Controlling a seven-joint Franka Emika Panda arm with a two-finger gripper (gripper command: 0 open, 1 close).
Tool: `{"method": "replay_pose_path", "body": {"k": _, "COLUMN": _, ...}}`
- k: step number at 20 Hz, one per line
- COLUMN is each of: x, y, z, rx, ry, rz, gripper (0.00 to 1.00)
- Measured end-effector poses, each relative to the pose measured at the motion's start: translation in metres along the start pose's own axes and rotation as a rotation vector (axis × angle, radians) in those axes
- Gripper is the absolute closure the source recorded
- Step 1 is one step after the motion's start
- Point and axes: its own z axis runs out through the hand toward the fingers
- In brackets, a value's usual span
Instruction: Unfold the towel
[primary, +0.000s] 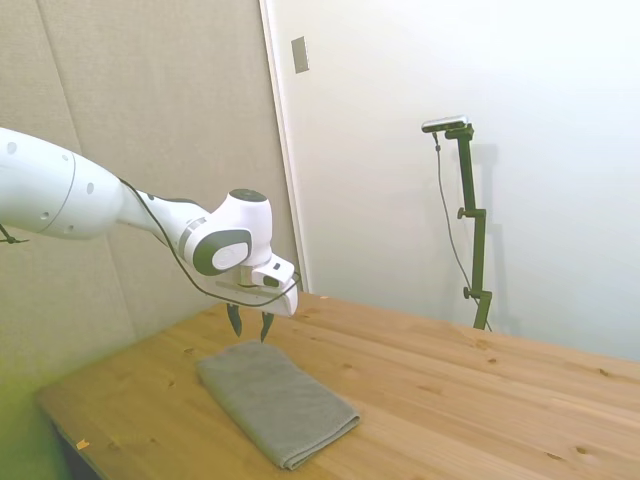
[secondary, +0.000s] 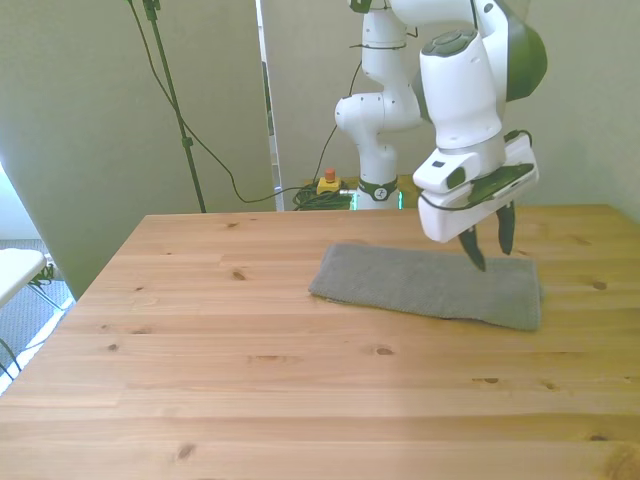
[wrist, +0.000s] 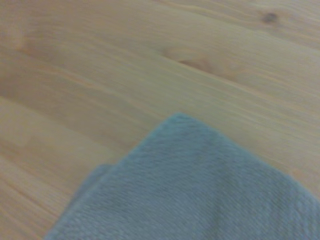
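The towel (primary: 275, 398) (secondary: 430, 285) is a grey-olive terry cloth lying folded flat on the wooden table. In the wrist view one corner of the towel (wrist: 200, 190) shows at the bottom of the frame, with a lower layer peeking out beside it. My gripper (primary: 249, 325) (secondary: 489, 243) hangs just above the towel's end, the one at the front view's right, pointing down. Its dark fingers stand apart with nothing between them, so it is open and clear of the cloth.
The wooden table (secondary: 250, 350) stretches wide toward the front view's left and toward the camera. Bare planks (wrist: 125, 60) show beside the towel corner. A yellow box with a red button (secondary: 328, 181) sits beyond the table near the robot base.
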Motion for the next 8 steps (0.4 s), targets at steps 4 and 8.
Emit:
{"method": "replay_pose_path", "body": {"k": 4, "x": -0.048, "y": 0.016, "z": -0.025, "rx": -0.087, "ry": 0.055, "rz": 0.181, "gripper": 0.00}}
{"method": "replay_pose_path", "body": {"k": 8, "x": -0.113, "y": 0.028, "z": -0.056, "rx": -0.176, "ry": 0.123, "rz": 0.347, "gripper": 0.00}}
